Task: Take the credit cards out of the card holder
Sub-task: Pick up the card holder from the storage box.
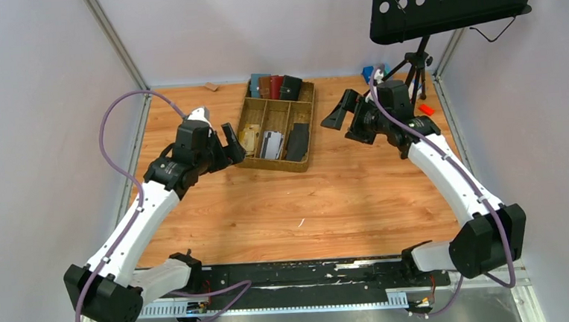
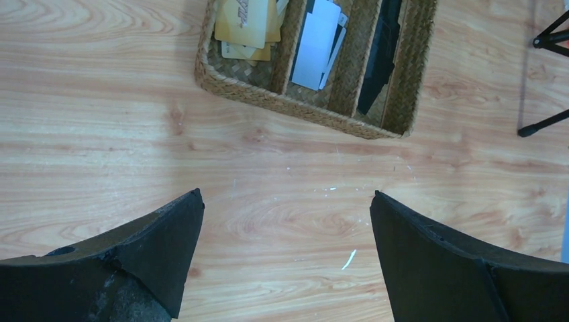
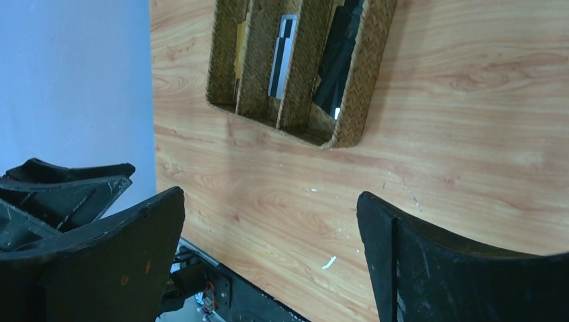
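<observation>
**A:** How are the two arms standing?

**B:** Both are lifted off the table [image 1: 269,207] with elbows pushed outward and wrists turned in. The hands face each other across the woven tray [image 1: 278,166].

**A:** And the left hand?

**B:** The left hand [image 1: 224,144] hangs just beside the tray's side wall. Its fingers are spread wide, with only bare table between them in its wrist view [image 2: 287,196]. It holds nothing.

**A:** The right one?

**B:** The right hand [image 1: 342,111] sits a little way off the opposite side of the tray, tilted, its own view [image 3: 270,194] looking slantwise at the tray. Its jaws are spread just as wide, with nothing in them.

**A:** Where is the card holder?

**B:** The black card holder [image 1: 290,88] stands in the tray's far row, between the two hands and farther out than either. A red wallet [image 1: 276,85] stands beside it. I cannot tell whether any card is inside.

**A:** Any credit cards showing?

**B:** Whitish credit cards [image 1: 271,144] lie in the middle near compartment, straight ahead of the left hand's fingers [image 2: 317,43]. Yellowish cards [image 2: 245,23] fill the compartment nearest that hand. A long black flat piece [image 1: 298,141] lies in the compartment nearest the right hand.
</observation>
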`<state>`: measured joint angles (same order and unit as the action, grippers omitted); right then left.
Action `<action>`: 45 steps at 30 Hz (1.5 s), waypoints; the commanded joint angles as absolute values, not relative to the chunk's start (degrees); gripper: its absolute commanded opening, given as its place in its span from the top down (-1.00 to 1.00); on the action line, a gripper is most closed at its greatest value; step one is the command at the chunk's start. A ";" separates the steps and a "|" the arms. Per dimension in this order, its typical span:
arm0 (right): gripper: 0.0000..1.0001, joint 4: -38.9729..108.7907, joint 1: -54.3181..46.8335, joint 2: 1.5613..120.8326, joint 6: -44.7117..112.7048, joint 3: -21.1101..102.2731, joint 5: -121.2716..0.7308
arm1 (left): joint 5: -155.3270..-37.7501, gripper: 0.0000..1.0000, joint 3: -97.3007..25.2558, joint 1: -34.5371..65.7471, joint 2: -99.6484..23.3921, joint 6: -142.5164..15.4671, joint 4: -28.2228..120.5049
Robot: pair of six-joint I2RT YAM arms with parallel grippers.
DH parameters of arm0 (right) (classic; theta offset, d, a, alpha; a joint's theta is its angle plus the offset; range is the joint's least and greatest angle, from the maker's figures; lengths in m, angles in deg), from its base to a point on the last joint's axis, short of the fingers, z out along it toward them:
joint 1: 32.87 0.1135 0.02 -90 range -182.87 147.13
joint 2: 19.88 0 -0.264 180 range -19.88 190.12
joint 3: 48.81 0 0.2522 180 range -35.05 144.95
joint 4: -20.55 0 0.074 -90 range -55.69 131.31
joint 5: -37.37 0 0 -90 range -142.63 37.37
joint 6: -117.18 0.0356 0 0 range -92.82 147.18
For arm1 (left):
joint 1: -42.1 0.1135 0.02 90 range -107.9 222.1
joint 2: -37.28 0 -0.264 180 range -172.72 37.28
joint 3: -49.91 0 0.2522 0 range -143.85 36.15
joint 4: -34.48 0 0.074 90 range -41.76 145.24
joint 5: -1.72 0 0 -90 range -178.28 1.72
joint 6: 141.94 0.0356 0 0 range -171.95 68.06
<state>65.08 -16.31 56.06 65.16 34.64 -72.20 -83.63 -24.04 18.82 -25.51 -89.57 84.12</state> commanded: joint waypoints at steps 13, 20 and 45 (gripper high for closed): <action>-1.00 56.94 -11.61 78.33 62.00 54.20 -62.37 | -98.51 -1.00 -14.37 18.46 -12.40 -77.78 85.70; -1.00 59.95 -11.16 95.95 60.22 72.64 -61.40 | -95.10 -1.00 -16.75 18.08 -12.11 -71.65 89.00; -1.00 45.23 -10.83 128.64 57.93 101.78 -57.05 | -91.64 -1.00 -20.12 12.31 -19.54 -62.45 90.01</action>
<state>51.94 -11.18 125.65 58.93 96.41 -58.02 -92.27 -18.03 12.54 -19.21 -64.31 89.74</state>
